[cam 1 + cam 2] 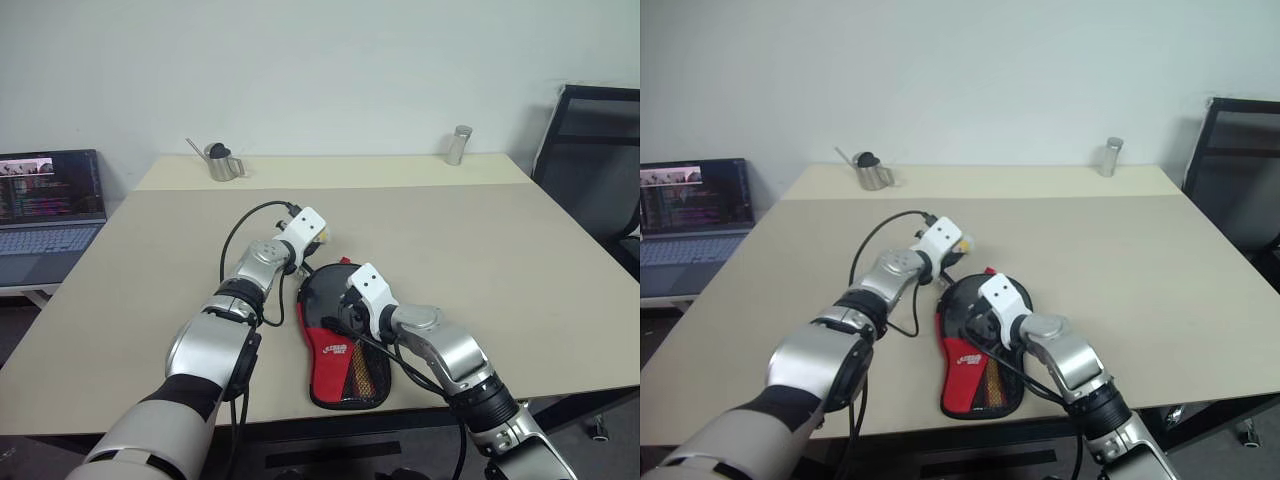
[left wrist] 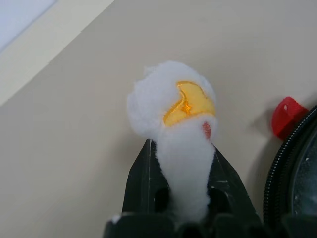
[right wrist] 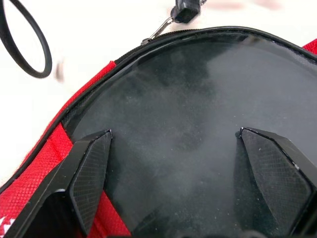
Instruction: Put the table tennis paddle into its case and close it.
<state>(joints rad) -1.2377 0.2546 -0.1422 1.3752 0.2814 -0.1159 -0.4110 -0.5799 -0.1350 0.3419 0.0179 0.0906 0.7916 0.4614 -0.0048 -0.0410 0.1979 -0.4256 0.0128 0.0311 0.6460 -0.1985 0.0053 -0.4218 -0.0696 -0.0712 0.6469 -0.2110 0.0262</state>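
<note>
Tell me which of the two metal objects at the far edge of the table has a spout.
The one at the far left, the small metal watering can, has a thin spout and a handle. The other, the metal cylinder at the far right, is plain.

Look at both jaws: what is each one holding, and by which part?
The left gripper is shut on a white fluffy tuft, clamped at its narrow lower end. The right gripper is open over the case, holding nothing.

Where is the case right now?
The case lies near the table's front edge, under the open right gripper, beside the left gripper.
</note>
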